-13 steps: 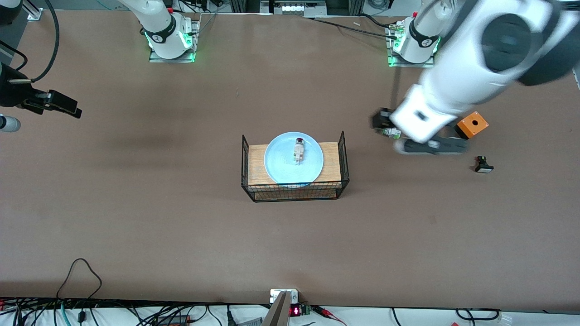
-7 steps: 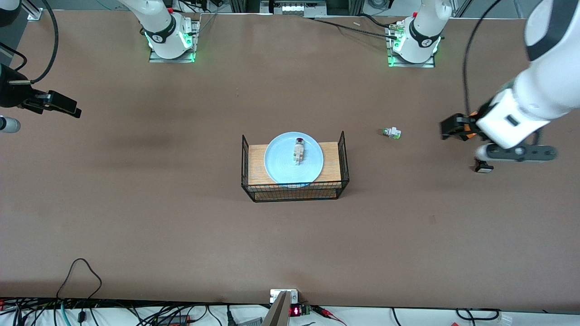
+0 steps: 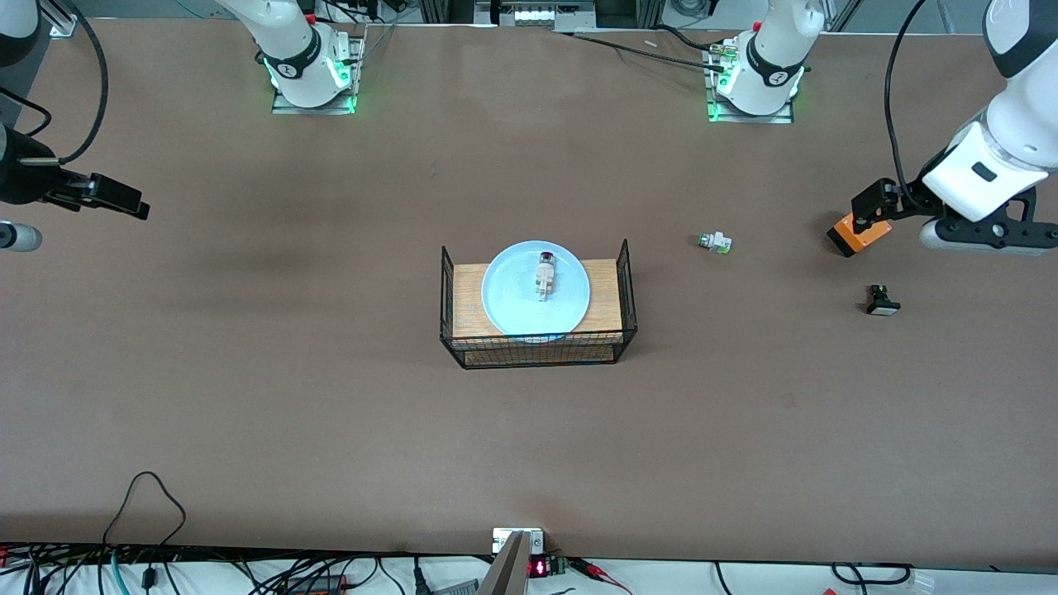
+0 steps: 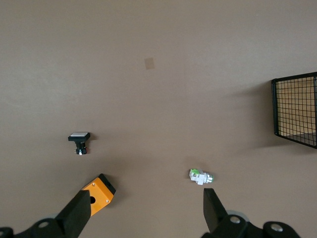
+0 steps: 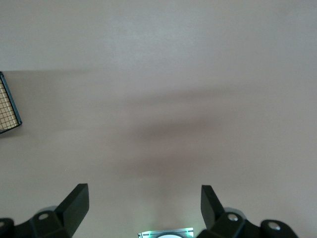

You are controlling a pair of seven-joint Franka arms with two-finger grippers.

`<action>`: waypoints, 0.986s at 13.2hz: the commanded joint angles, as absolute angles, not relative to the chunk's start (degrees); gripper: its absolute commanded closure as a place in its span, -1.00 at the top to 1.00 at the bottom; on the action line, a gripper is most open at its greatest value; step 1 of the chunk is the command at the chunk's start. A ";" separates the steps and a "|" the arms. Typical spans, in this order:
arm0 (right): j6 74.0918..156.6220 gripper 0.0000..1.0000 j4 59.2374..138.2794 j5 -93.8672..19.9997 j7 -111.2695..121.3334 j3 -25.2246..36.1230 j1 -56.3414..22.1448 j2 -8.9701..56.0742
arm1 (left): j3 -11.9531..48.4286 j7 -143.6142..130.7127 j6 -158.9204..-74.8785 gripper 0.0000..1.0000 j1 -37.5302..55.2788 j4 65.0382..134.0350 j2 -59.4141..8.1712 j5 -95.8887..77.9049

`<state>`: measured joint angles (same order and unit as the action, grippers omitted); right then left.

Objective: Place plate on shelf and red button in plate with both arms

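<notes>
The pale blue plate [image 3: 508, 299] lies on the wooden board in the wire basket [image 3: 626, 285] at the table's middle. The red button [image 3: 545, 274] lies on the plate, its dark red cap toward the robots' bases. My left gripper [image 3: 873, 208] hangs open and empty in the air over the orange box [image 3: 851, 237] near the left arm's end; in the left wrist view [image 4: 145, 210] its fingers are wide apart. My right gripper [image 3: 111, 197] is open and empty over bare table at the right arm's end, also shown in its wrist view [image 5: 142, 201].
A white green-capped switch [image 3: 714, 242] [image 4: 199, 176] lies between the basket and the orange box [image 4: 99, 194]. A black white-faced button [image 3: 882, 301] [image 4: 79, 141] lies nearer the front camera than the box. The basket's edge shows in both wrist views [image 4: 297, 109] [image 5: 7, 106].
My left arm has swung away from over the green-capped switch toward its own end of the table, to over the orange box. The right arm has barely moved.
</notes>
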<state>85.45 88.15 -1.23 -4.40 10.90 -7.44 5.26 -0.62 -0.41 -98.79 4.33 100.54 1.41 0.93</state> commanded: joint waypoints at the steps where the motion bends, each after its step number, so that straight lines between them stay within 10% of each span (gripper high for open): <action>1: 82.89 1.00 86.13 -0.79 -4.57 10.99 -6.16 6.76 | -1.41 0.70 -97.65 1.00 5.45 100.46 1.58 2.28; 13: 81.91 1.00 81.74 -0.97 -4.31 10.63 -6.50 10.02 | -1.23 0.79 -97.38 1.00 5.71 96.68 -1.23 2.72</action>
